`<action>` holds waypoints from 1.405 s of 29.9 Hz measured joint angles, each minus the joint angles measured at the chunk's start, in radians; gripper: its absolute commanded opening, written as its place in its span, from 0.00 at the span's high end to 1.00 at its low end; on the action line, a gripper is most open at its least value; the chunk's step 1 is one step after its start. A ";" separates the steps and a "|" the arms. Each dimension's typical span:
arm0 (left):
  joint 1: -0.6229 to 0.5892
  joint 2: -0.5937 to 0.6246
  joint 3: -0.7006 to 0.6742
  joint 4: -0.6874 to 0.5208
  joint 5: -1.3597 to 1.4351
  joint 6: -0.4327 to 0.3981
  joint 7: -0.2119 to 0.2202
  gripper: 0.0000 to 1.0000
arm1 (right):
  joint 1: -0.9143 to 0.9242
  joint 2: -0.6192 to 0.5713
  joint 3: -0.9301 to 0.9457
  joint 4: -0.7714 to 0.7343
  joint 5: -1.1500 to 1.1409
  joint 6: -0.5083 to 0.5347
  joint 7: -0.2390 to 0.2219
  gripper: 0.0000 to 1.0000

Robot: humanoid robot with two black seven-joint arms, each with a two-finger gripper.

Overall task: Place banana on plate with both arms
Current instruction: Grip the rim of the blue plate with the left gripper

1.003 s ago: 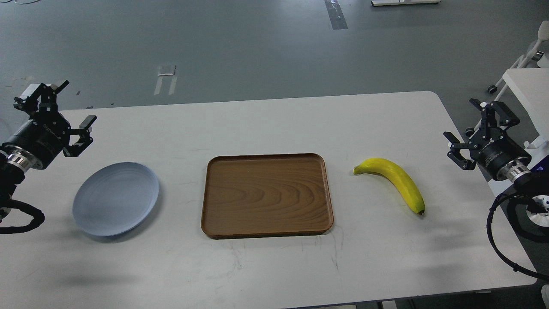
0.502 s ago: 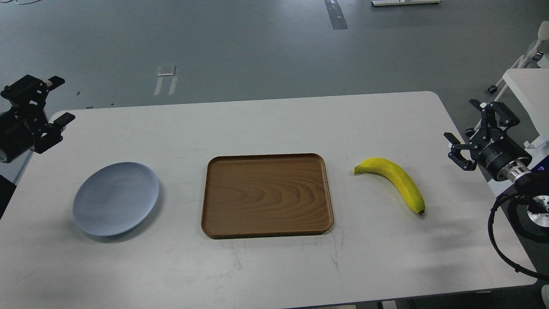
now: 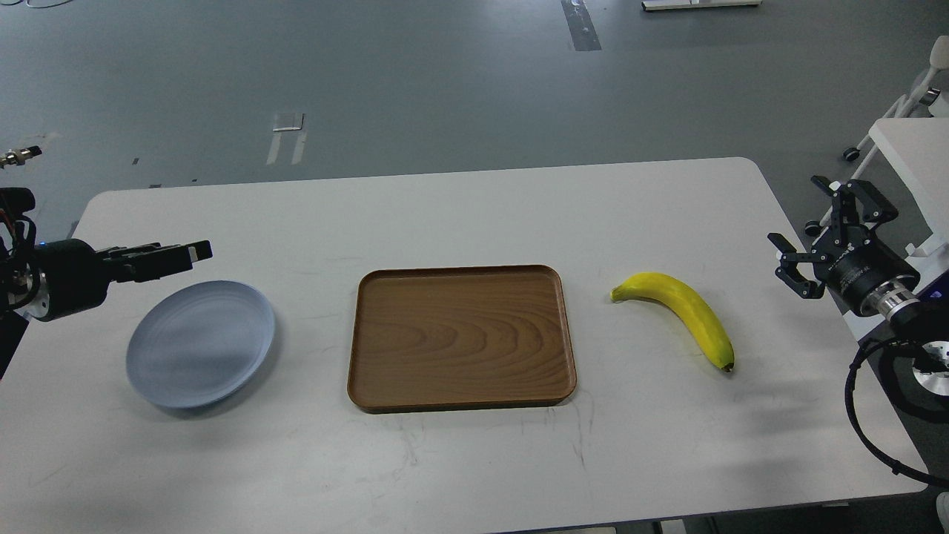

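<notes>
The yellow banana (image 3: 686, 311) lies on the white table (image 3: 474, 215), right of the wooden tray, with its dark tip toward the front. The pale blue-grey plate (image 3: 200, 343) lies at the left and holds nothing. My left gripper (image 3: 194, 252) points right, well above the plate's far-left rim. It is seen side-on, so its fingers overlap and I cannot tell whether it is open. My right gripper (image 3: 795, 210) is open and empty at the table's right edge, well to the right of the banana.
A brown rectangular wooden tray (image 3: 461, 337) lies between plate and banana and holds nothing. A second white table and a wheeled frame (image 3: 901, 111) stand beyond the right edge. Black cables (image 3: 867, 415) hang under the right arm.
My left arm swung out to the left, then came back lower and turned, so its gripper now points right over the plate's far rim. The right gripper, banana and plate have barely moved.
</notes>
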 measured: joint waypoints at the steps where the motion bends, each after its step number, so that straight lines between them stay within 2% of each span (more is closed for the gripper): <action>1: 0.006 -0.001 0.010 0.017 0.020 0.021 0.000 0.00 | -0.001 0.000 0.000 0.000 0.000 0.000 0.000 0.00; 5: 0.029 -0.010 0.078 0.123 0.042 0.102 0.000 0.00 | -0.004 0.000 0.000 -0.001 0.000 0.000 0.000 0.00; 8: 0.034 -0.018 0.123 0.169 0.035 0.121 0.000 0.00 | -0.006 0.000 -0.001 -0.001 -0.001 0.000 0.000 0.00; 14: 0.059 -0.062 0.152 0.239 -0.021 0.125 0.000 0.00 | -0.013 0.000 -0.001 0.000 -0.005 0.000 0.000 0.00; 27: 0.108 -0.092 0.154 0.289 -0.083 0.125 0.000 0.04 | -0.016 0.000 0.001 0.000 -0.005 0.000 0.000 0.00; 30: 0.122 -0.116 0.154 0.306 -0.084 0.125 0.000 0.07 | -0.016 0.000 0.001 0.001 -0.005 0.000 0.000 0.00; 32: 0.127 -0.126 0.154 0.309 -0.085 0.125 0.000 0.18 | -0.016 0.000 0.002 0.001 -0.005 0.000 0.000 0.00; 33: 0.128 -0.128 0.154 0.310 -0.085 0.125 0.000 0.29 | -0.016 0.000 0.002 0.001 -0.005 0.000 0.000 0.00; 36: 0.129 -0.130 0.154 0.311 -0.086 0.124 0.000 0.41 | -0.015 0.000 0.004 0.000 -0.005 0.000 0.000 0.00; 37: 0.130 -0.131 0.154 0.311 -0.086 0.124 0.000 0.55 | -0.014 -0.001 0.004 0.000 -0.005 0.000 0.000 0.00; 38: 0.130 -0.131 0.154 0.311 -0.086 0.123 0.000 0.62 | -0.014 -0.001 0.005 0.000 -0.005 0.000 0.000 0.00; 39: 0.130 -0.131 0.154 0.311 -0.086 0.123 0.000 0.76 | -0.014 -0.001 0.005 0.000 -0.005 0.000 0.000 0.00; 40: 0.131 -0.131 0.154 0.311 -0.086 0.123 0.000 0.80 | -0.014 -0.001 0.005 0.000 -0.005 0.000 0.000 0.00; 41: 0.131 -0.132 0.154 0.311 -0.086 0.123 0.000 0.90 | -0.013 -0.001 0.006 0.000 -0.005 0.000 0.000 0.00; 42: 0.131 -0.133 0.154 0.311 -0.087 0.123 0.000 0.97 | -0.013 -0.001 0.007 0.000 -0.005 0.000 0.000 0.00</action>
